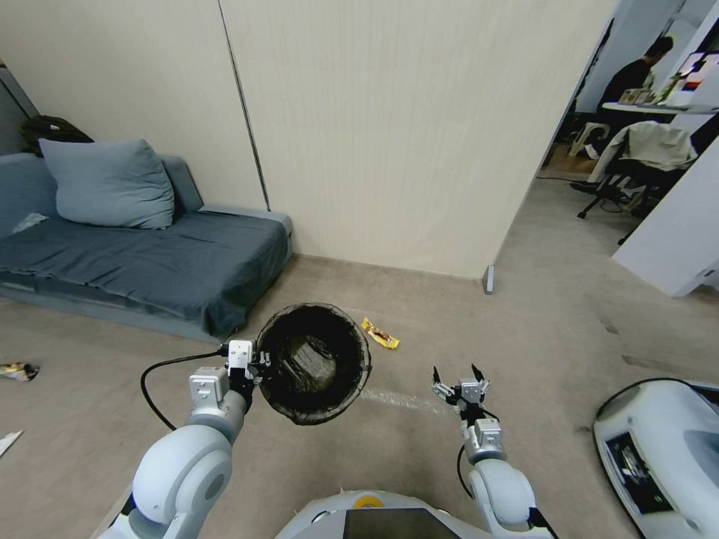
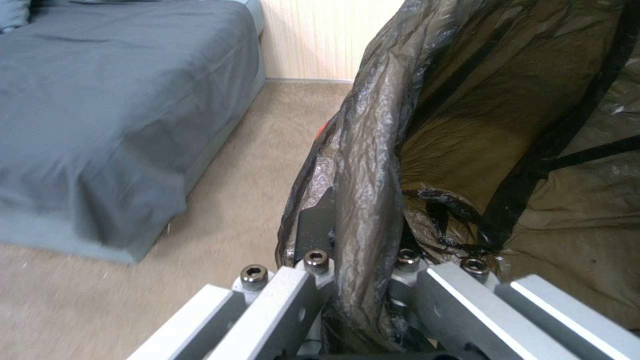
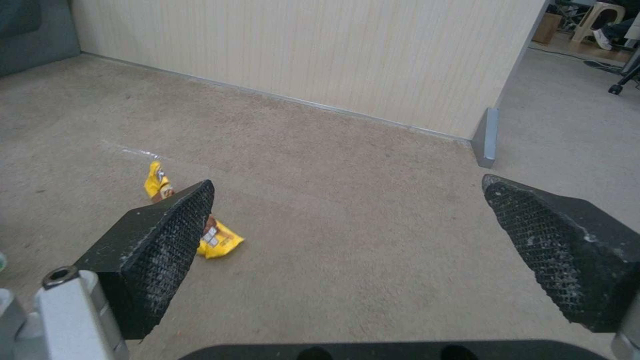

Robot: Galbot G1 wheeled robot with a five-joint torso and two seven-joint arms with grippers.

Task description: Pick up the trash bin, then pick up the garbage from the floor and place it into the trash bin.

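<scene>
A: Left pincer [image 1: 258, 361] status?
B: Clamped on the rim of the trash bin [image 1: 314, 363] — one finger inside, one outside, the black liner bag [image 2: 373, 150] pinched between. The bin hangs off the floor, tilted, mouth toward the head camera.
A: Right pincer [image 1: 458, 374]?
B: Spread wide, holding nothing, touching nothing. It hovers above the carpet [image 1: 524, 337], right of the bin. In the right wrist view both black textured pads [image 3: 167, 240] sit well apart with bare carpet between them.
A: Garbage count?
B: One yellow snack wrapper [image 1: 380, 334] on the floor just beyond the bin's right side, near the wall [image 1: 389, 135]. The right wrist view has it partly behind the pad nearest it. Two more bits at the far left edge of the head view — a dark wrapper [image 1: 19, 370] and a white scrap [image 1: 9, 442]. Three in all.
A: Bins?
B: One. The liner has something pale crumpled at the bottom; can't tell what.
A: Surroundings?
B: One grey sofa [image 1: 135, 254] with one pillow [image 1: 108, 183], left of the bin. A second white machine [image 1: 659, 449] stands on the floor at right.
</scene>
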